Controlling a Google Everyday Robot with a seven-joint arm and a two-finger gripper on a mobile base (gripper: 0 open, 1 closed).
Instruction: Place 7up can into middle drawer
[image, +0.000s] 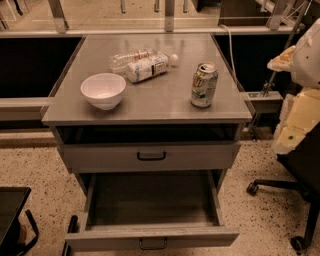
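The 7up can (204, 85) stands upright on the right side of the grey cabinet top (165, 107), silver and green with a pull-tab top. The middle drawer (150, 238) is pulled open below; its inside shows empty, and its black loop handle is at the bottom edge. The upper drawer front (210, 156) above it is shut. My gripper (296, 125) is at the right edge of the camera view, on the white and cream arm, to the right of the cabinet and apart from the can.
A white bowl (103, 90) sits at the left of the top. Two clear plastic bottles (142, 64) lie on their sides behind it. A black office chair base (295, 192) stands on the floor at the right, and a black object (11, 212) at the lower left.
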